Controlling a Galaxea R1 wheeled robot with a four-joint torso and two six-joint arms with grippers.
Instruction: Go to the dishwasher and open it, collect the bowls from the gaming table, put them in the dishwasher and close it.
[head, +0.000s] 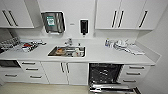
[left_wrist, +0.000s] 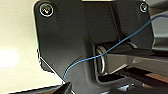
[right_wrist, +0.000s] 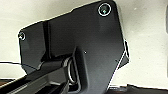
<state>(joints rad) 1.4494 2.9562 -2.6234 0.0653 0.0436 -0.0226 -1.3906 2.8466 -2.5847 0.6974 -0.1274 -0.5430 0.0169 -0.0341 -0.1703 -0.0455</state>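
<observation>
Bright, blurry, edges bowed

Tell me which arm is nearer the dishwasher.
Right, likely: the open dishwasher sits right of centre ahead, on the right arm's side; the left arm's side faces the sink cabinet.

Built-in dishwasher (head: 105, 73) with dark racked interior: open, door (head: 112, 88) folded down toward floor, shiny steel inner face up. Sits under white countertop (head: 100, 56), right of steel sink (head: 67, 51), between white cabinet doors and white drawer stack.
</observation>
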